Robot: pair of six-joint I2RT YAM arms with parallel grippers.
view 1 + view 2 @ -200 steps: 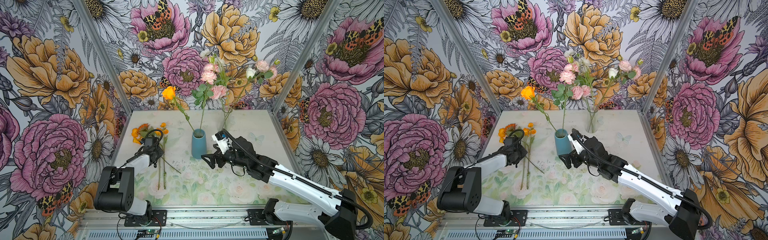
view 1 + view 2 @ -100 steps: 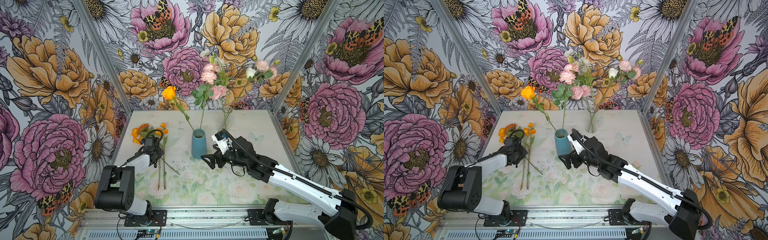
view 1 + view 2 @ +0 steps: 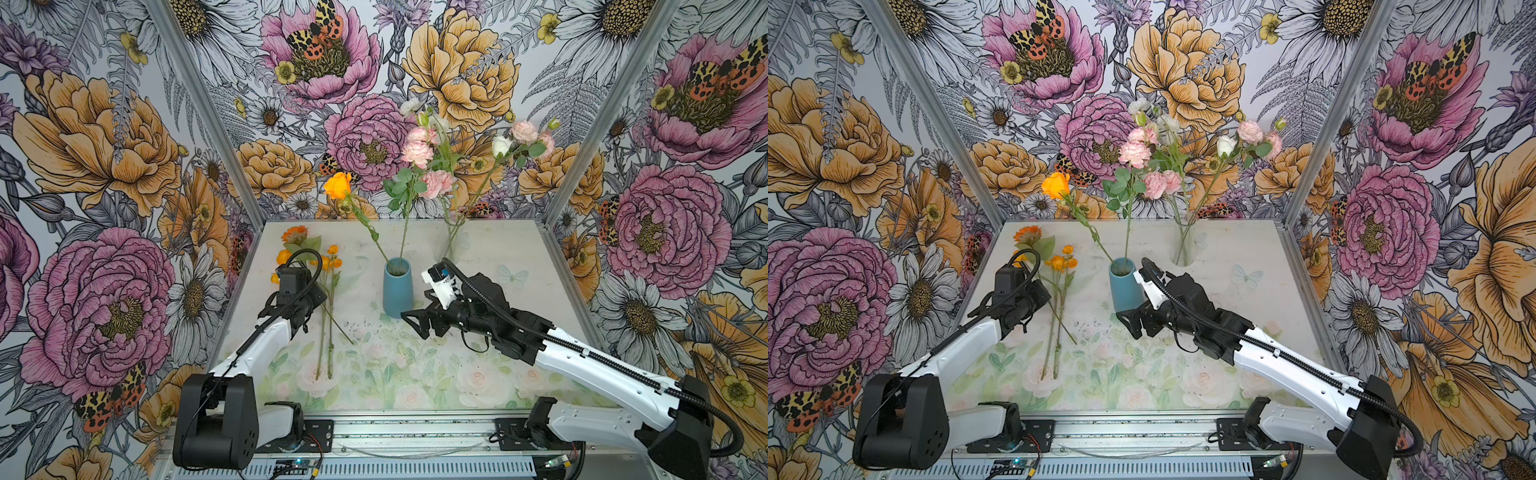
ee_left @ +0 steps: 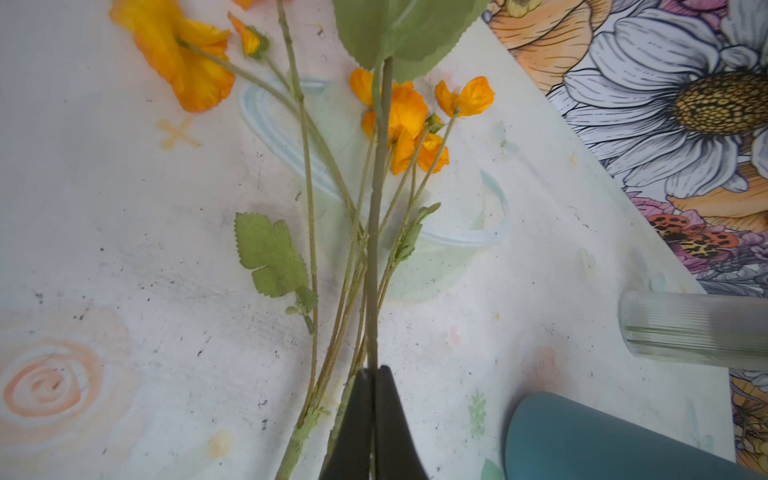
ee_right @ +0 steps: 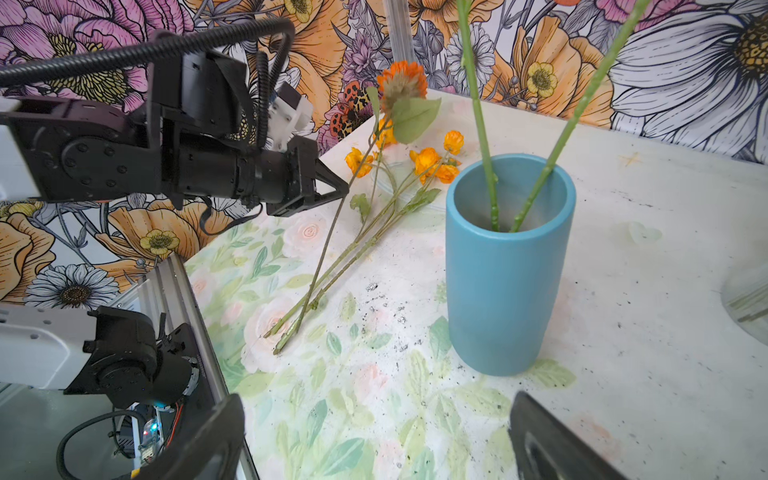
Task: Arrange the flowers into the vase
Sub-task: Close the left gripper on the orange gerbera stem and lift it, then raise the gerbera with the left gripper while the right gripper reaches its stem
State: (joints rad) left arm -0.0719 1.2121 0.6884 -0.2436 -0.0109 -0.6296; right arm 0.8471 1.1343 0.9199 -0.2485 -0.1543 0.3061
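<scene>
One flower stem (image 4: 376, 249) pinched: left gripper (image 4: 372, 370) | right gripper (image 3: 415, 324) spread wide

Two vases stand on the tabletop (image 3: 519, 365), one blue vase (image 3: 398, 291) holding two flower stems (image 5: 478, 116) and one clear glass vase (image 3: 453, 245) holding a bunch (image 3: 500, 145) too tangled to count, with three loose orange-flowered stems (image 4: 375, 249) outside them and two robot claws, left claw (image 5: 343, 192) and right claw (image 3: 413, 326).

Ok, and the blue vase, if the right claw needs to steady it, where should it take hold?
Probably around the middle of the blue vase, coming in level from the right arm's side. It stands upright, a plain round cylinder, so opposite sides should give an even hold. Avoid the rim: two stems lean out there. The right claw is open beside it.
</scene>
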